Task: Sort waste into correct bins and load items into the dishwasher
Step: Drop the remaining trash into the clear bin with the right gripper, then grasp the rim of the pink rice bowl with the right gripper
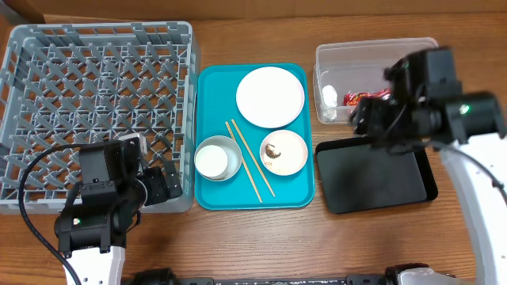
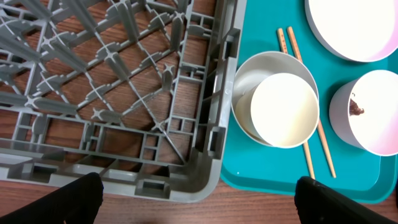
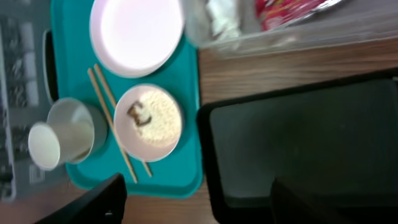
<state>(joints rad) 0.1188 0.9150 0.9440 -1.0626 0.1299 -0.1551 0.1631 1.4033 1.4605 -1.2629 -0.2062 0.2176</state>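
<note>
Wooden desk (image 1: pixel 261 237) all round, and the freest stretch runs along the front edge, below the trays. Grey dish rack (image 1: pixel 95 87) fills the left, its right wall just beside the teal tray (image 1: pixel 295 191) with only a sliver of wood between. Left end effector (image 2: pixel 199 208) hangs over the rack's front right corner, fingers spread wide, nothing in them. On the teal tray: white plate (image 1: pixel 270 96) at the back, pink dish (image 1: pixel 284 152) in front of it, two chopsticks (image 1: pixel 249 162) lying slantwise between dish and bowl (image 1: pixel 230 146). From the left wrist the small white cup (image 2: pixel 285 109) sits tipped inside that bowl; overhead too the cup shows distinctly inside the grey bowl. Right wrist picks out rice grains (image 3: pixel 158 124) and a brown lump (image 3: pixel 138 113) in the dish; overhead only the lump shows. Right end effector (image 3: pixel 199 205) hangs over the left side of the black tray (image 1: pixel 372 186), spread wide and carrying nothing. Clear tub (image 1: pixel 333 55) stands just behind that tray, holding the red wrapper (image 1: pixel 374 95) and white scrap (image 1: pixel 329 96), partly hidden by the arm overhead.
</note>
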